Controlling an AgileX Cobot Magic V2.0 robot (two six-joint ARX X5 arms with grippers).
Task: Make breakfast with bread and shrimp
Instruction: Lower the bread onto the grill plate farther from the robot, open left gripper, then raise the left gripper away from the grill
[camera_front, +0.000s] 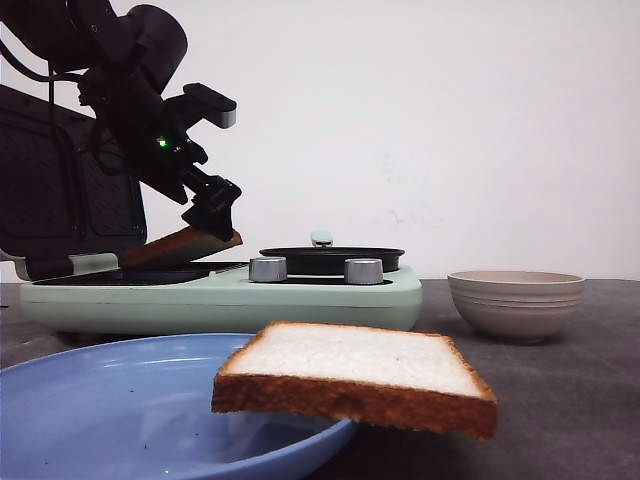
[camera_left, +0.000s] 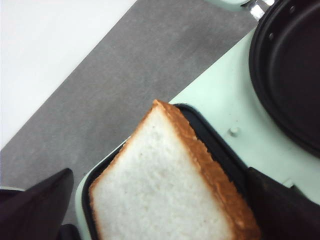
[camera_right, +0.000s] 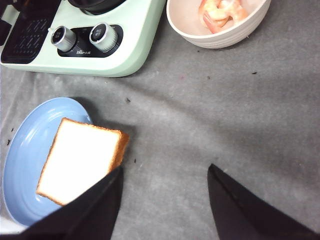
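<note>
The green cooker has tiny white marks under its knobs. They are too small to read.

In the front view the blue plate is cut off by the lower and left edges; the contents of the beige bowl are hidden by its wall; the right end of the held bread slice is masked by the left gripper, so the closure of its jaws cannot be judged there. In the left wrist view the slice's near end is cut by the frame; the black pan is cropped at the right edge.
</note>
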